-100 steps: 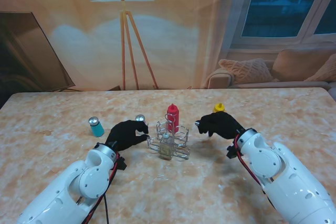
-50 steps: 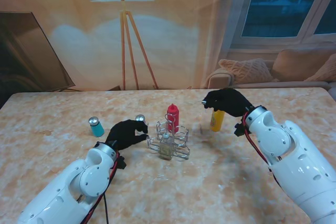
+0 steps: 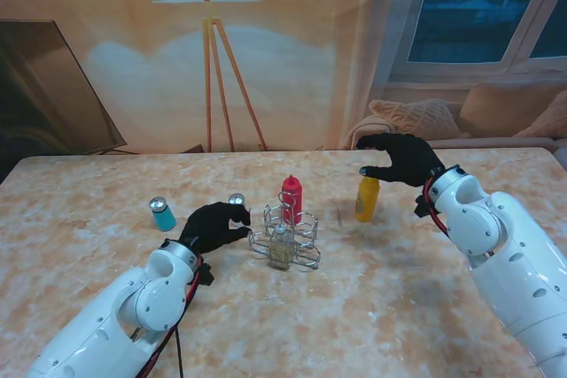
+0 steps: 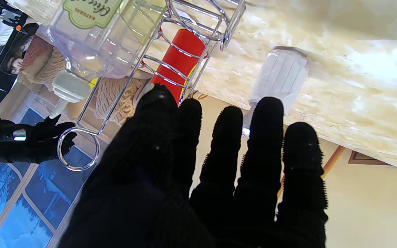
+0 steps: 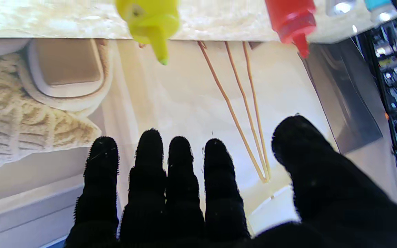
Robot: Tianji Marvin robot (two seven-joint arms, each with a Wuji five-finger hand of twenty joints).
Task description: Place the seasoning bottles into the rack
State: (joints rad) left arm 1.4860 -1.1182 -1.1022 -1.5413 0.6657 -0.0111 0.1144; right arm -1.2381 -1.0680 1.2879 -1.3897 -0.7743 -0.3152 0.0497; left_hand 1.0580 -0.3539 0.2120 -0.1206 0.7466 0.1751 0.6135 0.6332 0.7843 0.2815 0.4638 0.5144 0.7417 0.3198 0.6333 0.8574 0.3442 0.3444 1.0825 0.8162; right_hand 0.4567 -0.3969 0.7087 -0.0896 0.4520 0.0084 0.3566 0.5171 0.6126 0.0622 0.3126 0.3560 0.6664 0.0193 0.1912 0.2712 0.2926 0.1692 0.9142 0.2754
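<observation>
The wire rack stands mid-table and holds a clear labelled bottle; a red squeeze bottle stands behind the rack. A yellow squeeze bottle stands upright on the table to the rack's right. My right hand hovers above and just behind it, open, touching nothing; its wrist view shows the yellow bottle beyond the spread fingers. My left hand lies open left of the rack, beside a white silver-capped shaker. That shaker stands just past the fingers. A teal bottle stands farther left.
The rack's wire loop handle and the clear bottle fill the left wrist view close to the thumb. The marble table's far edge runs behind the bottles, with a floor lamp and a sofa printed on the backdrop.
My right hand has opened near the yellow bottle and risen up and back, away from me. The bottle stays standing. The left hand has not moved.
</observation>
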